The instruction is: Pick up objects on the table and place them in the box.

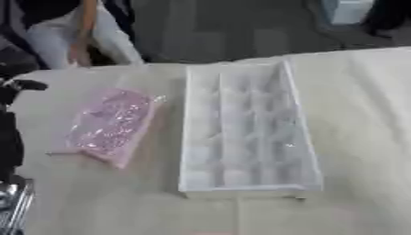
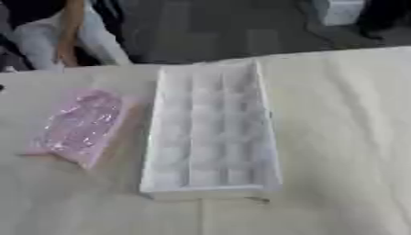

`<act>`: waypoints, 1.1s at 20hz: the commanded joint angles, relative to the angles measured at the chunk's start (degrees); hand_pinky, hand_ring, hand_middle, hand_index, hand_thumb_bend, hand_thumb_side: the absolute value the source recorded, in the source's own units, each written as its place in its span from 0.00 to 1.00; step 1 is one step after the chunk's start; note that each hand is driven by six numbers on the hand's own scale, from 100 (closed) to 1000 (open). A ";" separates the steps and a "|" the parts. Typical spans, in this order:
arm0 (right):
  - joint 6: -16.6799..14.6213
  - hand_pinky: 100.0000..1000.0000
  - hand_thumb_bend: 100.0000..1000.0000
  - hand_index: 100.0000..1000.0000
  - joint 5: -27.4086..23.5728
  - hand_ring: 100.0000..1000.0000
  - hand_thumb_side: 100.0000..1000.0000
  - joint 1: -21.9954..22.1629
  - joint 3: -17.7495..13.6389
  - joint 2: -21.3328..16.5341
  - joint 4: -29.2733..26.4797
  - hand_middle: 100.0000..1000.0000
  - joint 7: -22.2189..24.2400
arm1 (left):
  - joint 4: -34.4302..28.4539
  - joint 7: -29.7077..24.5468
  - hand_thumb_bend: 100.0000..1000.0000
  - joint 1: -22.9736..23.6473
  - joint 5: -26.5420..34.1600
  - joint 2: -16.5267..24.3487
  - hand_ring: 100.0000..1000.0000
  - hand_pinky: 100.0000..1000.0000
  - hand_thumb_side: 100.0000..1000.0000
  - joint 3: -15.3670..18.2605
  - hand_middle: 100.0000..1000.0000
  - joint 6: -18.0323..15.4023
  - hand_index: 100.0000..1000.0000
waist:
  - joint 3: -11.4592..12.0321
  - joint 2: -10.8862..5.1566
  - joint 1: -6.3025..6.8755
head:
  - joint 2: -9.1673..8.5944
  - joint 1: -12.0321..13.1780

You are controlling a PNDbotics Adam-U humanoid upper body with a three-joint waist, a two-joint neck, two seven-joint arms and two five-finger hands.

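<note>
At the left edge of the frame, the dark left hand (image 1: 18, 87) shows only partly; whether its fingers are apart, I cannot tell. The pink packet (image 1: 111, 126) lies centre-left on the table (image 1: 361, 114), just beside the white box (image 1: 245, 133).

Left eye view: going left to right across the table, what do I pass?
Robot's left arm at the left edge → pink shiny-wrapped packet lying on the cloth → white compartment box, apart from the packet → bare cream tablecloth out to the right edge.
</note>
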 commanded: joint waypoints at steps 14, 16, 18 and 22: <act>0.07 0.81 0.24 0.83 -0.35 0.84 1.00 0.05 -0.23 -0.80 -1.10 0.89 0.80 | -1.07 -1.35 0.10 0.57 -1.48 3.78 0.68 0.47 0.98 0.32 0.75 0.58 0.84 | 0.03 -0.47 0.15 | -1.17 0.88; 0.08 0.81 0.24 0.83 -0.36 0.84 1.00 0.02 -0.17 -0.86 -1.10 0.89 0.92 | -1.07 -2.58 0.18 0.82 -2.62 5.28 0.68 0.47 0.88 0.03 0.75 0.72 0.84 | -0.03 -0.45 0.25 | -0.99 1.50; 0.08 0.81 0.24 0.83 -0.36 0.84 1.00 -0.01 -0.16 -0.94 -1.10 0.89 1.02 | -0.90 -4.32 0.25 1.21 -4.41 6.92 0.68 0.46 0.80 -0.09 0.75 2.18 0.86 | -0.10 -0.43 0.39 | -0.76 2.07; 0.11 0.82 0.26 0.83 -0.34 0.85 1.00 0.04 -0.13 -1.11 -1.10 0.89 1.24 | -0.15 -8.33 0.43 1.72 -10.17 10.05 0.67 0.44 0.70 -0.22 0.75 8.33 0.85 | -0.26 -0.29 0.78 | -0.24 2.75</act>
